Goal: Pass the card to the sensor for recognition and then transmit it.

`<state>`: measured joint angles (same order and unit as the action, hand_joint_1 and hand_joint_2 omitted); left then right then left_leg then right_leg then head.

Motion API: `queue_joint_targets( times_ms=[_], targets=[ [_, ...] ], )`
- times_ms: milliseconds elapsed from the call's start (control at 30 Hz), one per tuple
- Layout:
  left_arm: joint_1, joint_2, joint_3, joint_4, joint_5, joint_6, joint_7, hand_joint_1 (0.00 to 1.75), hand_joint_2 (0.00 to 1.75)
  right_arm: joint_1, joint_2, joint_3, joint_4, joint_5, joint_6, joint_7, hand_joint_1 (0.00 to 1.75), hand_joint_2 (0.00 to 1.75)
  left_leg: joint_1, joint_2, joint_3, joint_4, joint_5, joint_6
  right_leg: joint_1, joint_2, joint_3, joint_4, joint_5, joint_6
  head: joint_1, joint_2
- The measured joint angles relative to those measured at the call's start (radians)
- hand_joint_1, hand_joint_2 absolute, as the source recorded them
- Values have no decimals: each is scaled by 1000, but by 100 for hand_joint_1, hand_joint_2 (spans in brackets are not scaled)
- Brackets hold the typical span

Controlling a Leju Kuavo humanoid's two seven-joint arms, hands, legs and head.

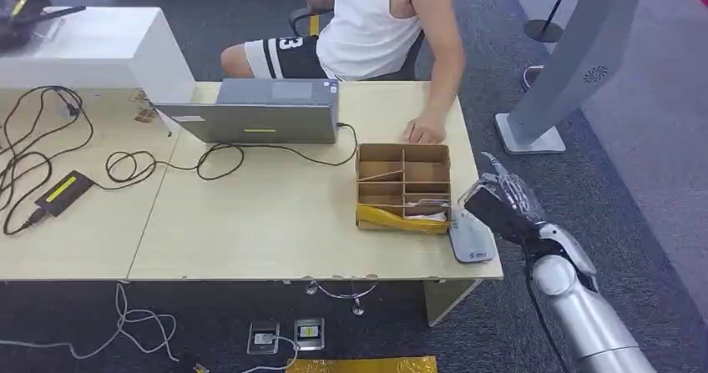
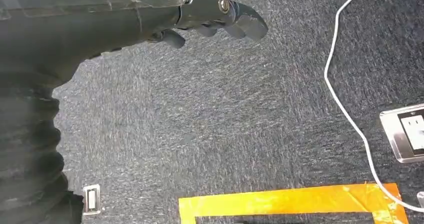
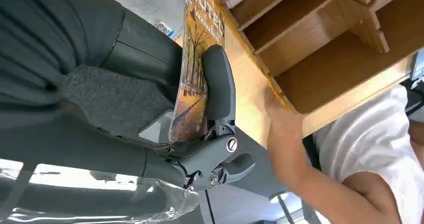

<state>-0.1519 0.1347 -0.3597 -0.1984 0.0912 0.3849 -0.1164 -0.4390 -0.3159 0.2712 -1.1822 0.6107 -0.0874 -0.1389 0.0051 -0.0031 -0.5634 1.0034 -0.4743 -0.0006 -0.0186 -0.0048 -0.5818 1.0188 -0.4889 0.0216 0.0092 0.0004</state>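
Observation:
In the right wrist view my right hand (image 3: pixel 150 134) pinches a card (image 3: pixel 192 83) with an orange and yellow picture, the thumb (image 3: pixel 218 83) pressed flat on its face. In the head view that right hand (image 1: pixel 503 202) hovers just off the table's right edge, beside and slightly above the flat grey sensor pad (image 1: pixel 470 238) at the front right corner. A divided cardboard box (image 1: pixel 403 185) stands next to the pad on its left. My left hand (image 2: pixel 215 13) hangs over the carpet and holds nothing.
A person in a white top sits at the far side with a hand (image 1: pixel 426 131) on the table by the box. A laptop (image 1: pixel 259 114), cables (image 1: pixel 50 139) and a power brick (image 1: pixel 63 191) lie left. A grey stand base (image 1: pixel 530 135) is right of the table.

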Motion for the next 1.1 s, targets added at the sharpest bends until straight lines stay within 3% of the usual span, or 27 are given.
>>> queue_joint_targets(
  times_ms=[1100],
  targets=[
    [-1,2,-3,0,-1,-6,6,0,175,91,-33,-26,40,113,-38,21,175,175,0,0,0,0,0,0,0,1,-1,0,0,0,0,0]
  ],
)
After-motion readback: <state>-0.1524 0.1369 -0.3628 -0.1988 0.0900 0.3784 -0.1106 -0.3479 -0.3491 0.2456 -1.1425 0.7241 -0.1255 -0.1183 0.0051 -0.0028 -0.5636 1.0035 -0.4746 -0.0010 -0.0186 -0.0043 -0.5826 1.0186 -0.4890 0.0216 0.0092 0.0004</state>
